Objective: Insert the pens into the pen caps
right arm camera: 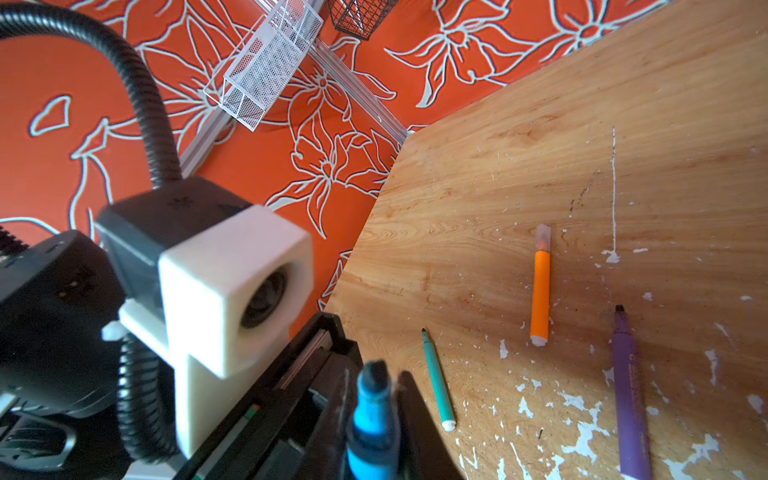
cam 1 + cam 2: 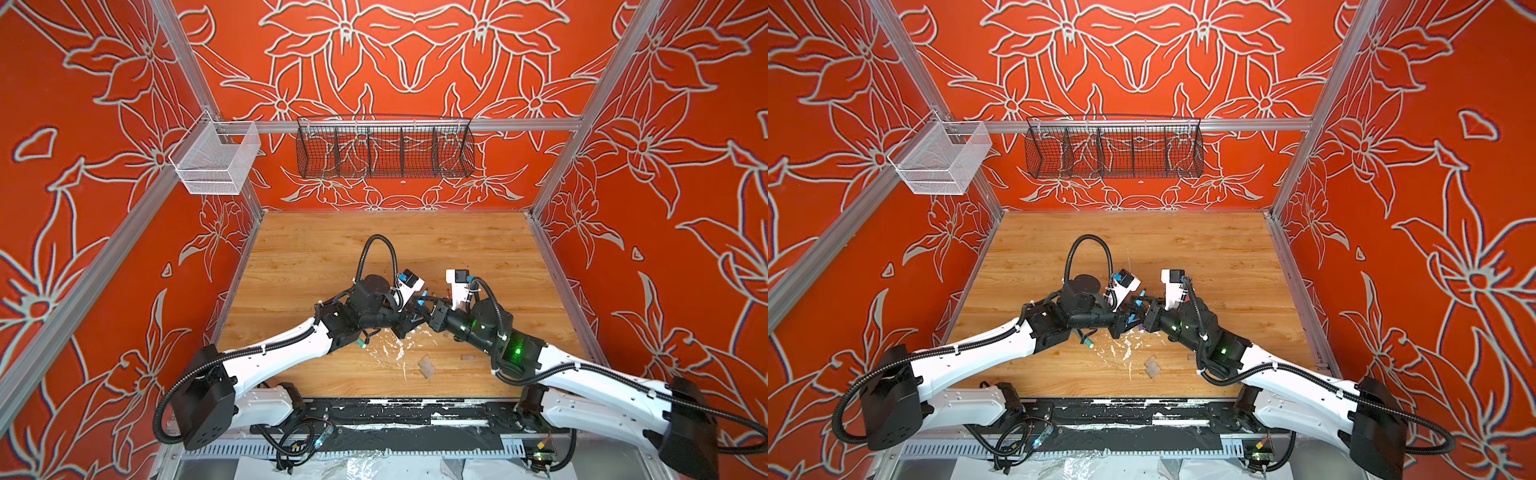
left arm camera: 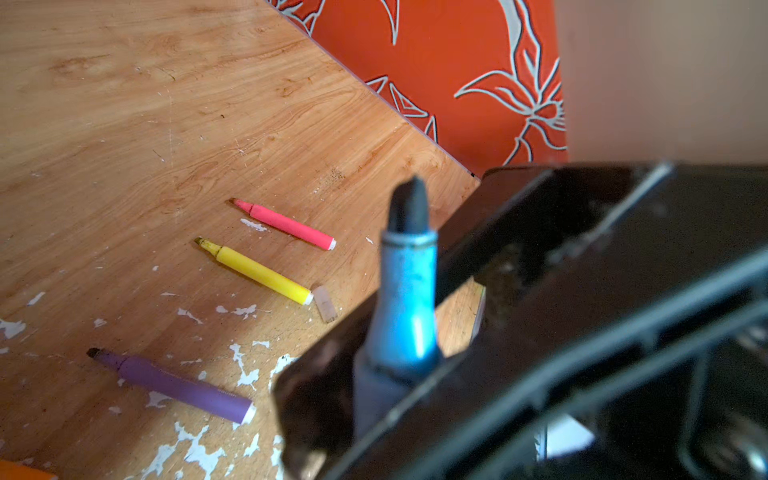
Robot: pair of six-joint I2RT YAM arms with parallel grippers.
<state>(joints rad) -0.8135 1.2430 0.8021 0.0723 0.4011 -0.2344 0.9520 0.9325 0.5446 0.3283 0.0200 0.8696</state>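
Blue pen (image 3: 409,299), uncapped, stands clamped in our left end effector (image 3: 395,332); whether the right end effector (image 1: 376,386) grips anything we cannot tell. Only the orange pen (image 1: 540,295) wears a cap (image 1: 543,237). Five remain, we judge: green pen (image 1: 437,382), purple pen (image 3: 174,386), yellow pen (image 3: 259,272) and pink pen (image 3: 286,224) lie bare on the counter (image 3: 124,124), a loose cap (image 3: 324,303) beside yellow's end.

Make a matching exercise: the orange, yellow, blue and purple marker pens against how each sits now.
Things: 1 orange plastic marker pen; 2 yellow plastic marker pen; 3 blue plastic marker pen; 4 purple plastic marker pen.
States: A gripped, bare tip; B lying, bare tip, no cap beside it; C lying, fitted clear cap on tip; D lying, loose clear cap beside its white end.
Pairs: 1-C, 2-D, 3-A, 4-B.
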